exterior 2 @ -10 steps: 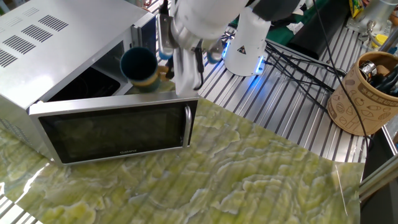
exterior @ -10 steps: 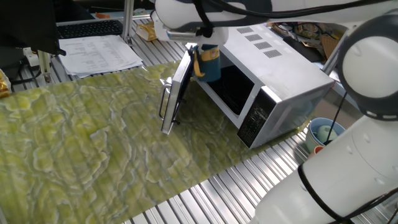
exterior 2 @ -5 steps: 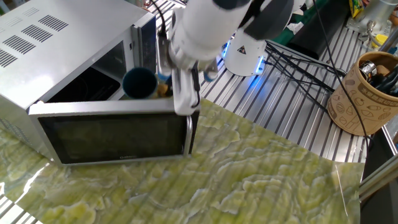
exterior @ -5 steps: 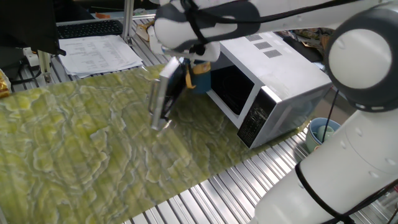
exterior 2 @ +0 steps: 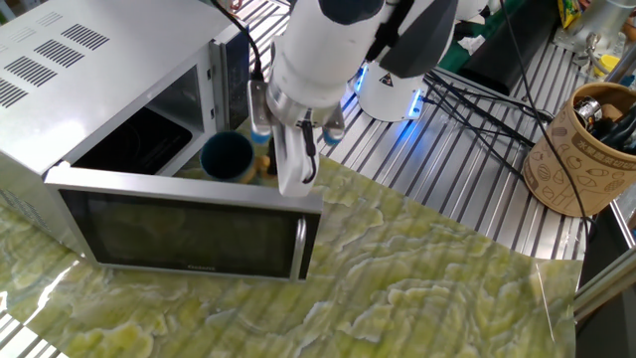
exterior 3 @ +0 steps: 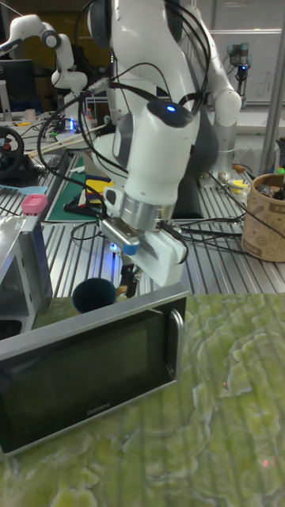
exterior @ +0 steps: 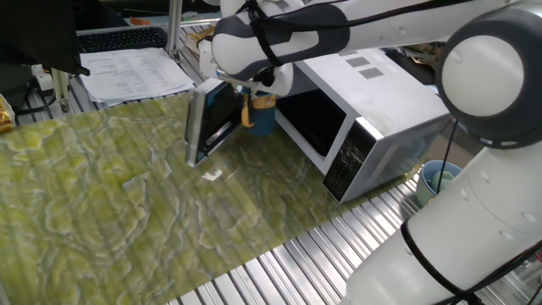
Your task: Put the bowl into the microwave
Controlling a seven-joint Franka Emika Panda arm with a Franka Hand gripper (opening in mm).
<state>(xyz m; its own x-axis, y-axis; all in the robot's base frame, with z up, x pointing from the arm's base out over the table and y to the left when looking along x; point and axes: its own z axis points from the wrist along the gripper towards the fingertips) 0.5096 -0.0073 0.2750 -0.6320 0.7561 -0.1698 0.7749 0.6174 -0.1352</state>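
Observation:
The bowl (exterior: 262, 121) is a dark teal mug with a yellow-tan handle. It hangs low in front of the microwave's (exterior: 381, 93) open cavity, between the cavity and the swung-out door (exterior: 207, 120). My gripper (exterior: 251, 100) is shut on the mug's handle from above. In the other fixed view the bowl (exterior 2: 229, 156) sits just behind the door's top edge (exterior 2: 189, 224), beside the gripper (exterior 2: 281, 159), with the microwave (exterior 2: 79, 60) behind it. In the tall view the bowl (exterior 3: 93, 295) shows over the door (exterior 3: 87, 372), with the gripper (exterior 3: 127, 273) at its handle.
A green patterned mat (exterior: 110, 203) covers the table. A pale blue container (exterior: 440, 180) stands to the right of the microwave. Papers (exterior: 135, 72) and a keyboard (exterior: 118, 38) lie at the back. A brown patterned holder (exterior 2: 586, 149) and cables lie on the metal slats.
The bowl has come down and moved left, away from the cavity mouth, still in the gripper. The microwave door has swung further open.

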